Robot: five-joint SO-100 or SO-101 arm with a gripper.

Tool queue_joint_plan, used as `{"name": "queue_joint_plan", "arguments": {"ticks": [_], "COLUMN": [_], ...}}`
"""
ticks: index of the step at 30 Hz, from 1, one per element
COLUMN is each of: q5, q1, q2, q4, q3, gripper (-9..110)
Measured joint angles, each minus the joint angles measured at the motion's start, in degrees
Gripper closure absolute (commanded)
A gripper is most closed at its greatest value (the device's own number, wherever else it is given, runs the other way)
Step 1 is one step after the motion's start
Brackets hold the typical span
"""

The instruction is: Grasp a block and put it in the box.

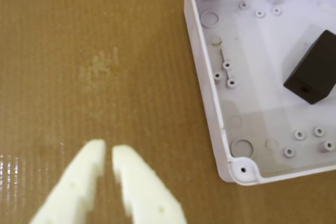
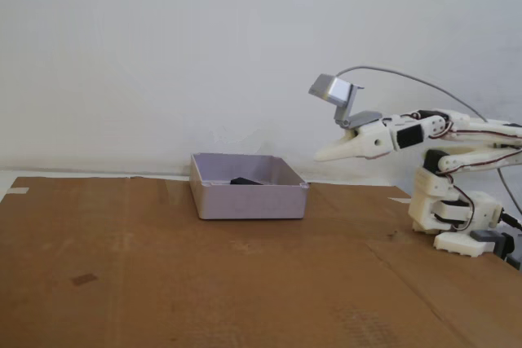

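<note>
The small black block (image 1: 314, 70) lies inside the pale lavender-grey box (image 1: 210, 85), on its floor. In the fixed view the box (image 2: 249, 198) sits on the cardboard at centre, and the block (image 2: 244, 181) shows just above its rim. My white gripper (image 1: 107, 153) enters the wrist view from the bottom, over bare cardboard to the left of the box. Its fingers are nearly together with nothing between them. The fixed view shows the gripper (image 2: 320, 155) held in the air to the right of the box and above it.
Brown corrugated cardboard (image 2: 163, 283) covers the table. The arm's base (image 2: 457, 218) stands at the right, with a grey camera housing (image 2: 336, 91) above the wrist. A white wall is behind.
</note>
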Motion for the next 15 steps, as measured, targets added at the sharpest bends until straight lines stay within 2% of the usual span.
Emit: {"name": "queue_joint_plan", "arguments": {"ticks": [15], "q5": [0.0], "q1": [0.0], "q2": [9.1], "q4": [0.0], "q3": [7.8], "gripper": [102]}}
